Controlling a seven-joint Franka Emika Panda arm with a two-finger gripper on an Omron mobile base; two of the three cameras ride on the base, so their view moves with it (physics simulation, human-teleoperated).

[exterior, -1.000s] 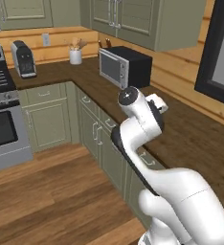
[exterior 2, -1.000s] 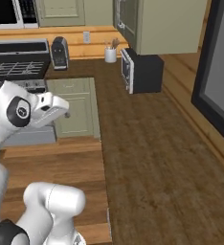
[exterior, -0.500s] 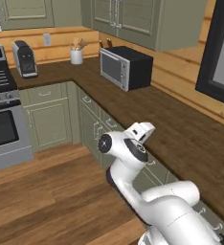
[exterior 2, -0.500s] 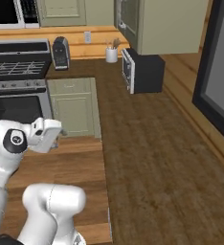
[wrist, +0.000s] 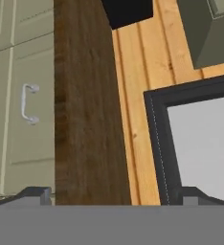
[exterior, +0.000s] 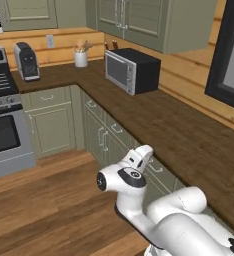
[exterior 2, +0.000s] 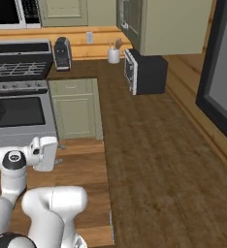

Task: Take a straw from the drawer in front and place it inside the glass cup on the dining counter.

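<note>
Gripper (wrist: 112,194) low beside sage cabinet run; finger tips (wrist: 37,193) at opposite sides of hand view, spread wide, nothing between. Hand view: drawer front with silver handle (wrist: 28,104), shut, left of dark wood surface (wrist: 87,110); dark-framed window (wrist: 195,143) right. Left base view adds microwave (exterior: 132,69), utensil crock (exterior: 80,57), coffee maker (exterior: 26,61). Right base view adds stove (exterior 2: 19,92). Straw location: cannot tell.

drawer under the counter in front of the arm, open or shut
Shut. In the hand view the drawer front sits flush with the cabinet panels around it, its silver handle untouched. The gripper fingertips stand wide apart, holding nothing.
</note>
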